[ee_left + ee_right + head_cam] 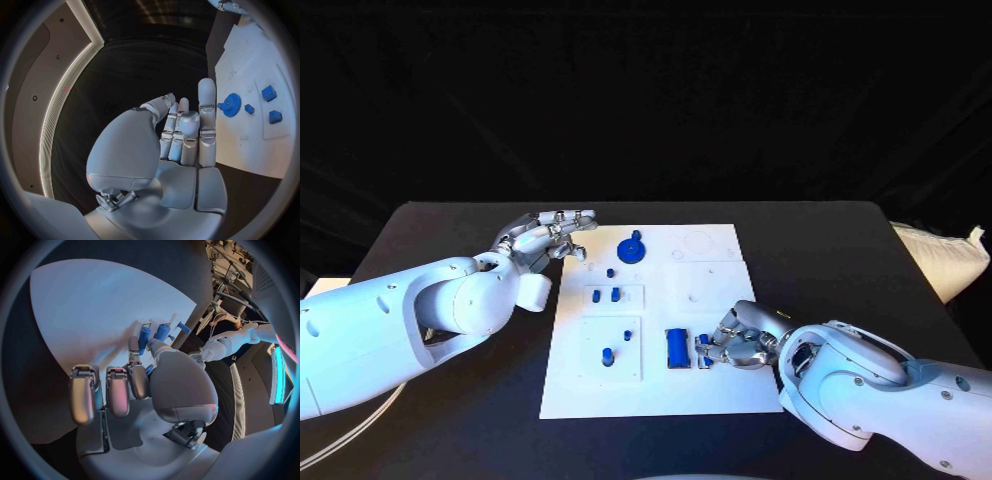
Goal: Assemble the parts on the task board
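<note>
On the black desk [444, 225] I see one white task board [718, 390] carrying one blue gear [633, 248], one long blue block [676, 347] and several small blue pieces I cannot count reliably. My left robot hand [554, 232] hovers at the board's far left corner, fingers partly curled, holding nothing. My right robot hand [744, 343] hovers beside the block; its wrist view shows a small blue piece [149, 370] between thumb and finger and two upright blue pegs [154, 335].

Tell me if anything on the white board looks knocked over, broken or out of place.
Nothing stands out. The task board lies flat and square on the table, the blue parts sit on it in order, and no damage shows.
</note>
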Controlling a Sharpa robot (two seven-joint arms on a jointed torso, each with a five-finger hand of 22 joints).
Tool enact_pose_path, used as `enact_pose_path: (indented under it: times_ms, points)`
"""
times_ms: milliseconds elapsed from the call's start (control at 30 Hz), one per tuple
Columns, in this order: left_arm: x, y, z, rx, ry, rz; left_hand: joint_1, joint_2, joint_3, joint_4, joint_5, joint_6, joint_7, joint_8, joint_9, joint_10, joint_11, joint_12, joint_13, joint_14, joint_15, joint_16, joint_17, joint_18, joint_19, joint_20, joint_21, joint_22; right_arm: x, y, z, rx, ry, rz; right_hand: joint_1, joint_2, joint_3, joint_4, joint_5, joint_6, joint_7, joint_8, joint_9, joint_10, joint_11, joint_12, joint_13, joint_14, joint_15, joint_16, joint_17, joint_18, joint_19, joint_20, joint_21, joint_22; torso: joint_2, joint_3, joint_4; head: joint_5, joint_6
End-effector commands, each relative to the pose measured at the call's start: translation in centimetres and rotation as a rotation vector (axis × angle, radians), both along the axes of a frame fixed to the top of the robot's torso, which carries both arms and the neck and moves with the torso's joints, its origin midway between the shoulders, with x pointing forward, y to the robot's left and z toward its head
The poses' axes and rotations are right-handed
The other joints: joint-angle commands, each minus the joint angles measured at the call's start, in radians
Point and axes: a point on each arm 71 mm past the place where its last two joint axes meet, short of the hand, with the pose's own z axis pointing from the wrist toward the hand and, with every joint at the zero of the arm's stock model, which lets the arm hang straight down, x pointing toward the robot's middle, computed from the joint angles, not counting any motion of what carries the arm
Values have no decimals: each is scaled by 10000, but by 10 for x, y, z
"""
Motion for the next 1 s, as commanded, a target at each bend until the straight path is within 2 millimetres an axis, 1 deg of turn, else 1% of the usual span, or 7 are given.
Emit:
enact_pose_path:
  times_ms: [33,300,1000]
  points:
    - [-1,-3,1,-99,-107,-190,-13,22,2,-63,21,-31,7,26,3,-48,-8,27,-16,-44,25,4,-8,102,-31,27,-47,-16,-2,3,-2,-97,173,190,-125,3,-83,-5,47,65,-8,47,10,575,-77,-38,1452,943,-85,46,2008,-179,661,-100,41,1717,1,-8,8,4,-1]
    - [-1,-2,1,-92,-92,-188,-13,22,2,-63,21,-31,7,26,3,-48,-8,27,-16,-44,25,4,-8,102,-31,27,-47,-16,-2,3,-2,-225,170,301,-180,34,-140,21,51,103,-27,69,37,570,-91,-100,1425,944,-95,49,2013,-181,663,-109,45,1723,-2,-6,9,12,-36]
    - [-1,-1,1,-86,-67,-198,-13,22,2,-63,21,-31,7,26,3,-48,-8,27,-16,-44,25,4,-8,102,-31,27,-47,-16,-5,8,0,-174,41,543,-83,97,-197,-80,134,186,-101,135,126,591,-154,-80,1436,945,-144,53,2022,-184,670,-145,58,1741,1,-2,5,63,-47]
